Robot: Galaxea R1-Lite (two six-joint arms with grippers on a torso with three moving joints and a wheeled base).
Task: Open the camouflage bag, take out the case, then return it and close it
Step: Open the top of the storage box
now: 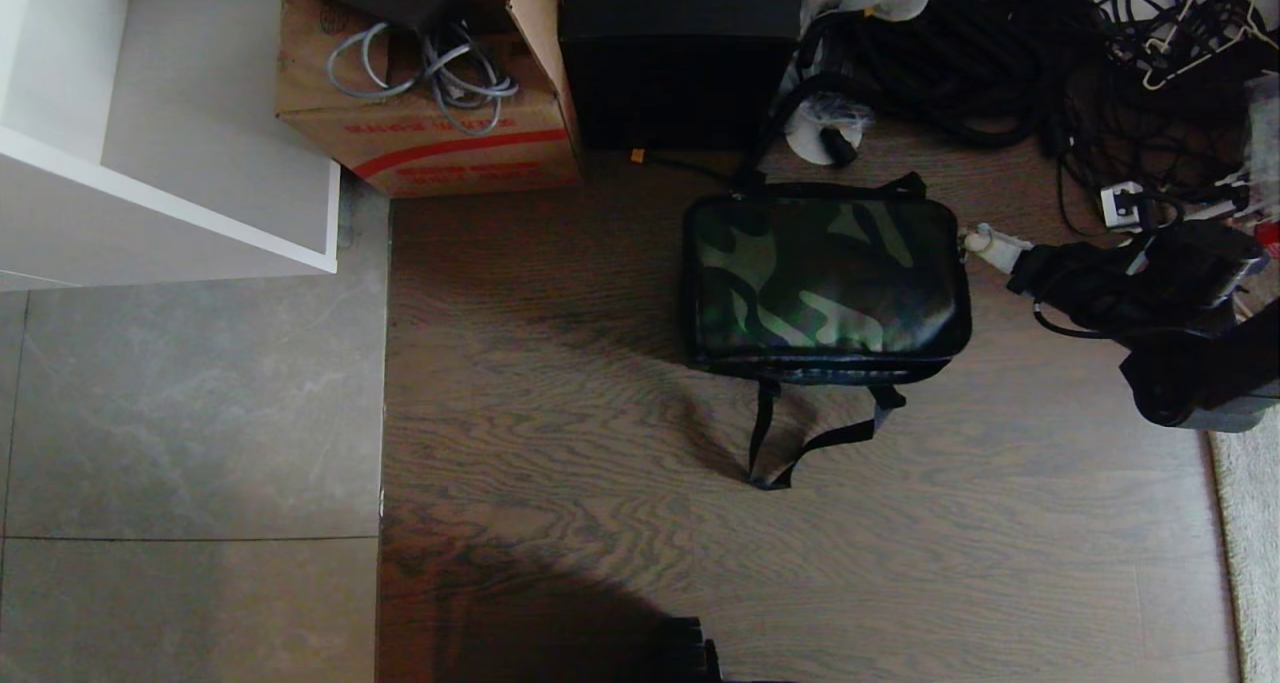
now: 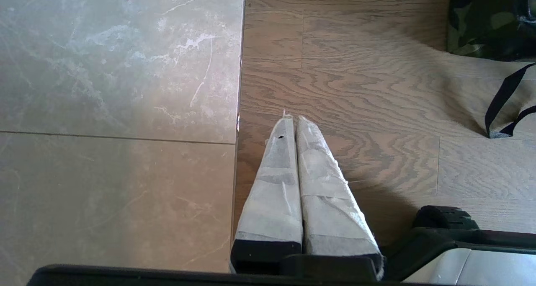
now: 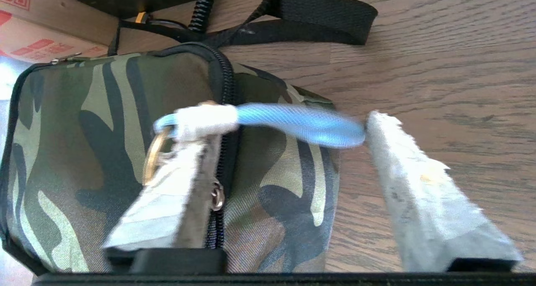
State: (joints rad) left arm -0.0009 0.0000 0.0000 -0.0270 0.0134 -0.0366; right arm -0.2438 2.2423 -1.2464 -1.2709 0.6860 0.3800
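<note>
Camouflage bag (image 1: 826, 281) flat on wood floor (image 1: 560, 463), zipped shut; case not visible. Right gripper (image 3: 276, 152) at bag's end, fingers (image 3: 423, 194) spread apart around pale blue zipper loop (image 3: 293, 122), not clamping. Left gripper (image 2: 293, 122) pressed together, idle above floor. Progress judgement: either opening not begun or closing just finished; cannot tell.

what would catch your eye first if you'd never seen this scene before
The camouflage bag lying zipped on the dark wood floor, mid-scene, its straps trailing toward the robot. At its right end the right gripper stands open astride the pale blue zipper loop. Behind the bag sit a cardboard box, a black box and tangled cables.
</note>
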